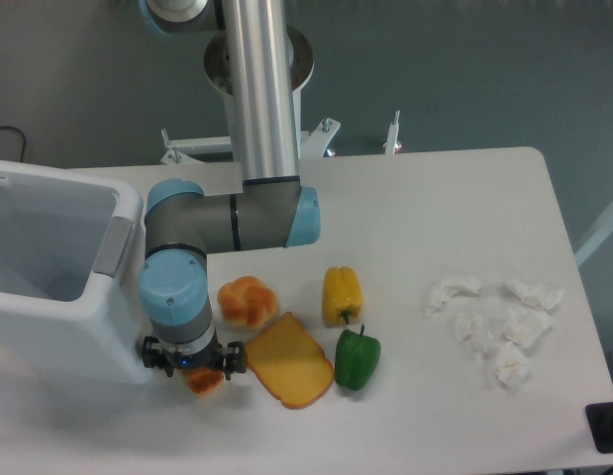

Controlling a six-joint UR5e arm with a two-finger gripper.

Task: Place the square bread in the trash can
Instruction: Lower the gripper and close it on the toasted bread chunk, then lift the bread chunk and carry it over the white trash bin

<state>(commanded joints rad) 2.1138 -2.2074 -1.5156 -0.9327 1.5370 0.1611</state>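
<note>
The square bread point(205, 381) lies on the white table just right of the trash can point(58, 319). Only its orange-brown front edge shows, because the wrist covers the rest. My gripper point(194, 360) points straight down over it and is open, with a black finger showing on each side of the bread. I cannot tell whether the fingers touch it. The trash can is a large white bin at the left edge, with a grey panel point(112, 247) on its rim and nothing visible inside.
A round golden bun point(248, 302) and a flat yellow-orange toast slice point(290, 362) lie close to the right of the gripper. Farther right stand a yellow pepper point(342, 294) and a green pepper point(357, 359). Several crumpled tissues point(496, 322) lie at the right.
</note>
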